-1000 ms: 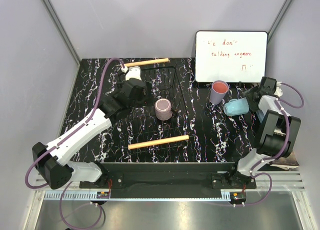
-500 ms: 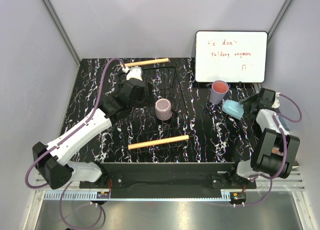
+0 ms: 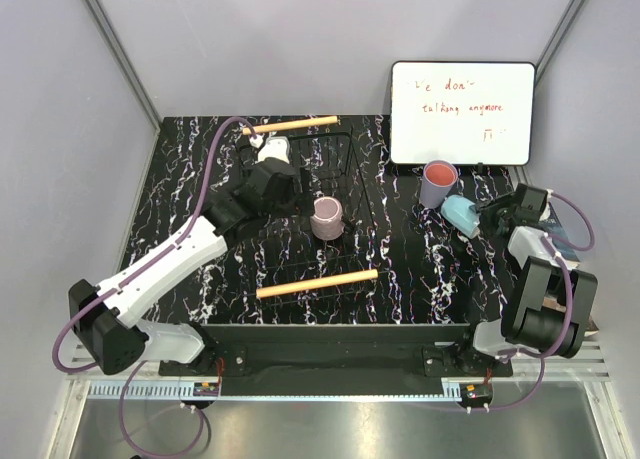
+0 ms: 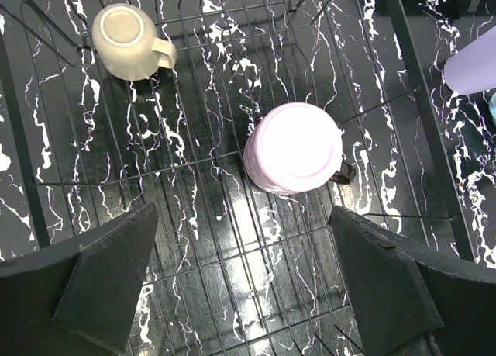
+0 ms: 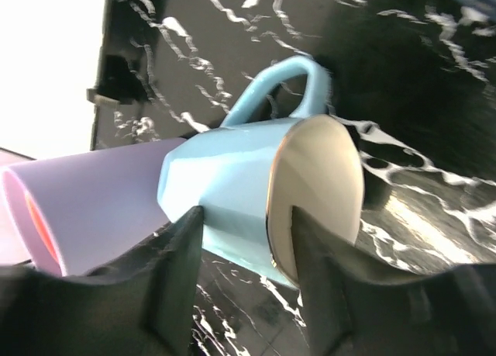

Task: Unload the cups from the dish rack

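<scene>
Right gripper (image 5: 244, 228) partly open at rim of light blue cup (image 5: 225, 174), cup tilted; lavender cup (image 5: 101, 193) just past its fingertips. Left gripper (image 4: 242, 212) released, jaws wide above dish rack (image 4: 155, 168). Mauve cup (image 4: 294, 148) on rack, just ahead between its fingers.

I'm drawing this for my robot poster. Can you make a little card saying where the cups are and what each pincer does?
On dish rack: mauve-pink cup, olive-grey mug
Off the rack: lavender cup, coral pink inside
Left pincer: open, pointed at mauve-pink cup
Right pincer: partly open at rim of light blue cup, tilted, next to lavender cup
</scene>
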Controlling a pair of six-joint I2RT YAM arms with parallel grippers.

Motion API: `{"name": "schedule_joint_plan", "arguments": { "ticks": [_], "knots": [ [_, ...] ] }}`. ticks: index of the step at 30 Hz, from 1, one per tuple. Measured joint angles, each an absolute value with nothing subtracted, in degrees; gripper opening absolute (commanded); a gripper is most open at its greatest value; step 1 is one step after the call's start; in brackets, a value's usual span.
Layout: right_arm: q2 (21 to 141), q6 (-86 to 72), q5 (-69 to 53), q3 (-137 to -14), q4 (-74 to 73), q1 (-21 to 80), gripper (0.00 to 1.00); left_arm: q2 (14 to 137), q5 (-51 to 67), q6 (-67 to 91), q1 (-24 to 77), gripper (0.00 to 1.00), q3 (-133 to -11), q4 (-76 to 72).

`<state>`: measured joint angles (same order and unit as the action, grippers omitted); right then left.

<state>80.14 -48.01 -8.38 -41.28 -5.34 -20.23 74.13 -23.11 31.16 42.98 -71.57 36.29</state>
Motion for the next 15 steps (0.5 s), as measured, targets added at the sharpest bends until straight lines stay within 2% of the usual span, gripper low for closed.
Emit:
{"name": "schedule_joint_plan", "arguments": {
  "ticks": [1,2,4,5,8,15],
  "knots": [
    [80.55,-48.1,-8.82,-41.25,-4.4,-20.14,0.39,74.28,-23.09,31.27,43.07,0.99,-71.57,36.32],
    [80.88,-48.25,-9.54,-41.25,-3.44,-20.03,0.22,74.46,-23.09,31.35,43.13,0.99,-71.57,36.32],
    [81.38,-48.1,-10.63,-41.25,-1.54,-19.73,0.03,74.78,-23.09,31.4,43.29,0.99,-71.57,36.32],
    [81.41,-49.36,-11.77,-41.23,0.16,-19.64,0.0,74.96,-23.11,31.42,43.38,0.99,-71.57,36.34],
    [81.19,-50.19,-13.65,-41.45,4.29,-18.92,0.0,75.24,-23.11,31.4,43.51,0.99,-71.46,36.32],
    [77.08,-50.15,-13.08,-38.54,3.62,-18.92,0.0,76.12,-23.11,31.38,43.57,0.99,-71.42,36.34]
  ]
}}
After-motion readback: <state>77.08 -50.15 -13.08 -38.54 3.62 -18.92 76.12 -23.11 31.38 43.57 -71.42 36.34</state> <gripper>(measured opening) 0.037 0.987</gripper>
